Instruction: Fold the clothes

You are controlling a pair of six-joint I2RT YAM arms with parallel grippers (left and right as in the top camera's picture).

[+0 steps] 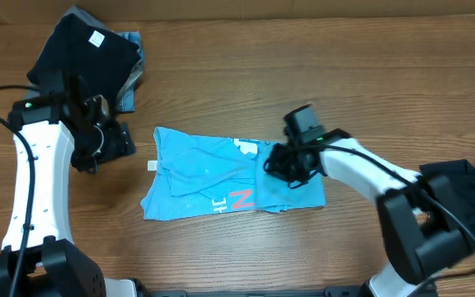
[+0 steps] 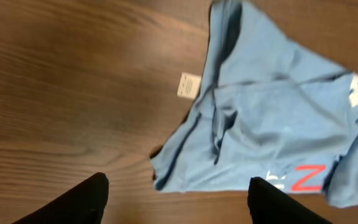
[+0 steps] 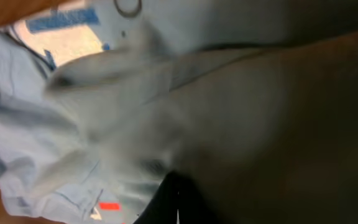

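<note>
A sky-blue T-shirt [image 1: 204, 173] lies partly folded at the table's middle, its red letter [image 1: 241, 198] near the front edge. My left gripper [image 1: 122, 142] hovers open just left of the shirt, nothing between its black fingers [image 2: 73, 202]. In the left wrist view the shirt [image 2: 272, 118] spreads ahead with a white tag [image 2: 189, 84] beside its hem. My right gripper [image 1: 291, 169] rests on the shirt's right end, shut, with pale blue fabric [image 3: 92, 124] bunched tightly round its tips [image 3: 176, 199]. A dark navy-black T-shirt [image 1: 85, 49] lies folded at the back left.
Under the dark folded shirt another bluish garment [image 1: 132, 78] shows. A heap of dark clothes [image 1: 468, 190] sits at the right edge by the right arm's base. Bare wooden table [image 1: 345, 66] stretches behind the blue shirt.
</note>
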